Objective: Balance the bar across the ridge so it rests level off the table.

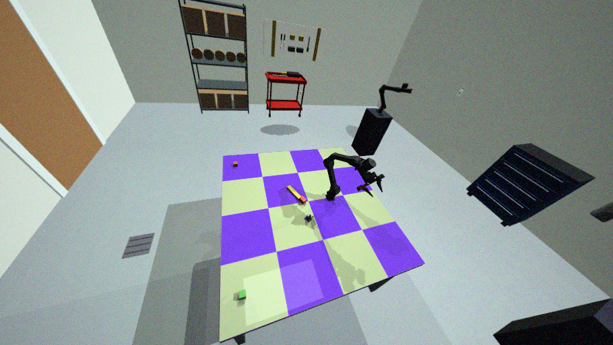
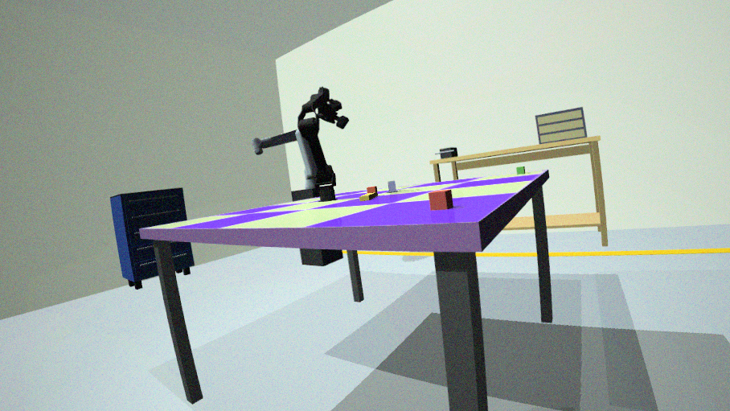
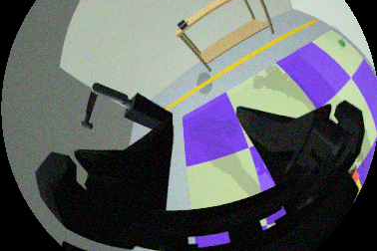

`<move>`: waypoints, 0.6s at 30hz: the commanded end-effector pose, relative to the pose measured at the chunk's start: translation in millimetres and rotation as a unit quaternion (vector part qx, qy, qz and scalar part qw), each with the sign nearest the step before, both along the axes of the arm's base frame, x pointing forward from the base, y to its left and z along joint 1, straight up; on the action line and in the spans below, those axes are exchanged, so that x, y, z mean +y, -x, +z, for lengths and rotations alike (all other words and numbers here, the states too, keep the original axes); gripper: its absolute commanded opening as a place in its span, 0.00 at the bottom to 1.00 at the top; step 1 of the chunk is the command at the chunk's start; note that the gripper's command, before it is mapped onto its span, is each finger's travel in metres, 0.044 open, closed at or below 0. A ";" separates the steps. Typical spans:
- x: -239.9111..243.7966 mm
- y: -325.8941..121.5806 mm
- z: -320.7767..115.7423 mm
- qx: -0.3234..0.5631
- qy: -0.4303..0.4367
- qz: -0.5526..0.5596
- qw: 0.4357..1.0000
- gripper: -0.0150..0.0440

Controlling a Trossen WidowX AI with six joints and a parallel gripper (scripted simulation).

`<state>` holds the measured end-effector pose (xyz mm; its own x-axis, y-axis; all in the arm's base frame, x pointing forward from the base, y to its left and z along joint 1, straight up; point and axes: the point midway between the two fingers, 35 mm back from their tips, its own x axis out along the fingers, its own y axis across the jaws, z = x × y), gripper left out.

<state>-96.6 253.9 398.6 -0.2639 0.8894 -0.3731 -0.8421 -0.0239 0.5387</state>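
The yellow bar (image 1: 294, 192) (image 2: 367, 197) lies on the checkered table (image 1: 247, 232) (image 2: 306, 237), with a red block (image 1: 302, 198) (image 2: 371, 189) at one end. The small grey ridge (image 1: 308, 217) (image 2: 391, 187) stands apart from the bar, a little beyond its red end. Nothing rests on the ridge. My gripper (image 1: 376, 193) (image 3: 204, 117) is open and empty, raised high on the far side of the arm's base from the bar. In the wrist view only a sliver of the bar and its red end shows at the right edge, and the ridge is hidden.
A red cube (image 1: 235, 164) (image 2: 440, 199) sits near one table corner. A green cube (image 1: 242, 294) (image 2: 520, 170) (image 3: 341, 43) sits near another. The arm's base (image 1: 332, 193) (image 2: 326, 192) stands on the table close to the bar. A wooden workbench (image 2: 516, 153) (image 3: 234, 43) stands beyond the table.
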 end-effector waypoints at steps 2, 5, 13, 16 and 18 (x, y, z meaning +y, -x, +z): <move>10.8 -15.7 -8.8 -0.002 0.019 -0.035 0.999 0.79; 16.9 -26.3 -14.1 -0.003 0.030 -0.056 0.998 0.79; 30.4 -56.5 -28.3 -0.006 0.059 -0.115 0.992 0.79; 34.5 -68.5 -33.6 -0.006 0.070 -0.136 0.988 0.79; 36.8 -76.6 -37.2 -0.006 0.078 -0.151 0.985 0.79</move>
<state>-31.1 287.3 366.8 -0.0244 0.8695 -0.4933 -0.8195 0.2652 0.5080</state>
